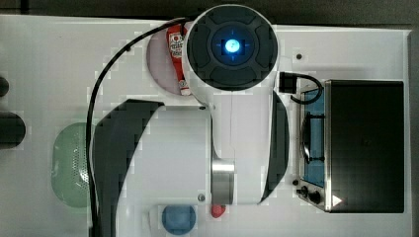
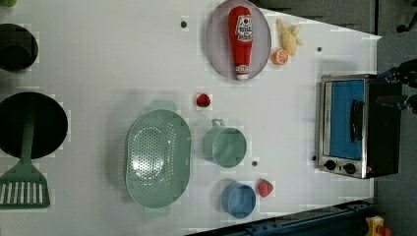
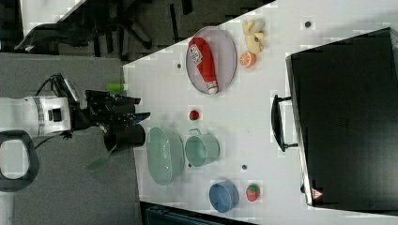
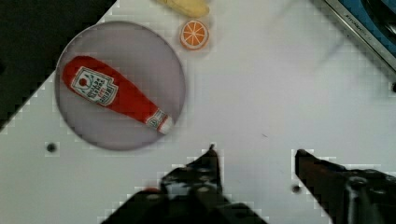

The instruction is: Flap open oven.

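The oven (image 1: pixel 365 148) stands at the top view's right, with a black top and a silver front. Its blue glass door (image 2: pixel 344 123) is closed and upright, with the black bar handle (image 2: pixel 356 120) across it. From the right view the handle (image 3: pixel 276 123) sticks out of the oven (image 3: pixel 347 122) front. My gripper (image 3: pixel 142 108) hangs high above the table, apart from the oven. In the wrist view the gripper (image 4: pixel 257 156) is open with only bare white table between its fingers, and a corner of the oven (image 4: pixel 364 23) lies beyond it.
A ketchup bottle (image 2: pixel 241 39) lies on a grey plate (image 2: pixel 216 49), with an orange slice (image 2: pixel 281 56) beside it. A green colander (image 2: pixel 157 157), green cup (image 2: pixel 224 145), blue bowl (image 2: pixel 238 199) and two strawberries (image 2: pixel 265 188) sit mid-table. A black pan (image 2: pixel 32 125) holds a green spatula (image 2: pixel 22 182).
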Controlling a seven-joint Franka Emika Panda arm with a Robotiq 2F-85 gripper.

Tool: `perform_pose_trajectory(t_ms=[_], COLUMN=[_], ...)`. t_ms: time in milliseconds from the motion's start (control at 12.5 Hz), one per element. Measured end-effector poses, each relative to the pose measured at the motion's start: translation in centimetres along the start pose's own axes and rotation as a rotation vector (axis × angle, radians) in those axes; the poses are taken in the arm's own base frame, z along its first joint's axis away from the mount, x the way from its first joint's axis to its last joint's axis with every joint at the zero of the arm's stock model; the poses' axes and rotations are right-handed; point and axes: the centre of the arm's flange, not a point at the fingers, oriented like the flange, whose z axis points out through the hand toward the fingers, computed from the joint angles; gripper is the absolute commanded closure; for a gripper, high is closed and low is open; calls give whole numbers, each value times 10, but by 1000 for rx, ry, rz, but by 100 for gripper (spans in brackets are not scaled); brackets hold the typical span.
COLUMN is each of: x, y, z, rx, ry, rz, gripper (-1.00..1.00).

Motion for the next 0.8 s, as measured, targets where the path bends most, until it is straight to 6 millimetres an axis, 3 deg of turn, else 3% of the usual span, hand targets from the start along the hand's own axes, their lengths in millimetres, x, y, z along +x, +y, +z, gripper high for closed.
perform_pose_trajectory(t_ms=[80,240,480,560,640,800], x=[-22,-62,-84,-85,-83,-78], y=[29,85,117,119,117,112], z=[7,-5,-71,-89,-101,-95], rx=[-53,-89,27,61,88,82], ry=[-47,-91,12,37,55,50], rz=[4,21,37,44,48,53], gripper=[-59,-99,-100,-90,-65,-15])
